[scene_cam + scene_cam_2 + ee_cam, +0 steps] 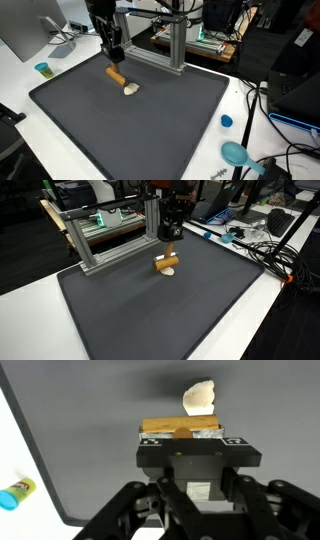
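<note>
Dark grey mat [150, 125], tool [114, 61] tight on upright handle of tan wooden stick [117, 75], cream lump beside it.

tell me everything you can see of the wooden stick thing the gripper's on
A short tan stick, wood by its look, with a rounded cream lump beside it. It lies about flat over the far part of the dark grey mat, near the metal frame. The gripper is shut on an upright wooden handle at the middle of the stick; the cream lump lies clear of the grip. Whether the stick touches the mat cannot be told.
</note>
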`<action>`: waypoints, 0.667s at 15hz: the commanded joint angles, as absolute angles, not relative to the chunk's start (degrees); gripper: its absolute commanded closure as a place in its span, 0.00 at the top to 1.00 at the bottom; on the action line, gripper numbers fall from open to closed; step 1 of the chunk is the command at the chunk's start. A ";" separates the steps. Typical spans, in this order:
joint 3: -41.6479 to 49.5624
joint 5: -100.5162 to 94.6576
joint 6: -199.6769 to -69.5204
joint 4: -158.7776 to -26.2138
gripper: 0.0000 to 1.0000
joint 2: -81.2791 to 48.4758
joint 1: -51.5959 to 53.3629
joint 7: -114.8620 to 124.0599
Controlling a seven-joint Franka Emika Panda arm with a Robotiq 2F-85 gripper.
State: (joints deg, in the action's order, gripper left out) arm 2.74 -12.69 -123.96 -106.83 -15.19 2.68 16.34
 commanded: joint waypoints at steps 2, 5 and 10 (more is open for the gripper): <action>1.48 -10.46 -124.29 -108.68 0.21 -16.75 2.34 11.93; 0.65 -6.79 -123.89 -107.75 0.21 -17.34 1.33 7.77; 1.30 -4.94 -123.77 -107.38 0.21 -17.83 1.67 7.27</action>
State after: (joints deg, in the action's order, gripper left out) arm 1.36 -4.92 -123.91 -107.48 -17.82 1.73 7.27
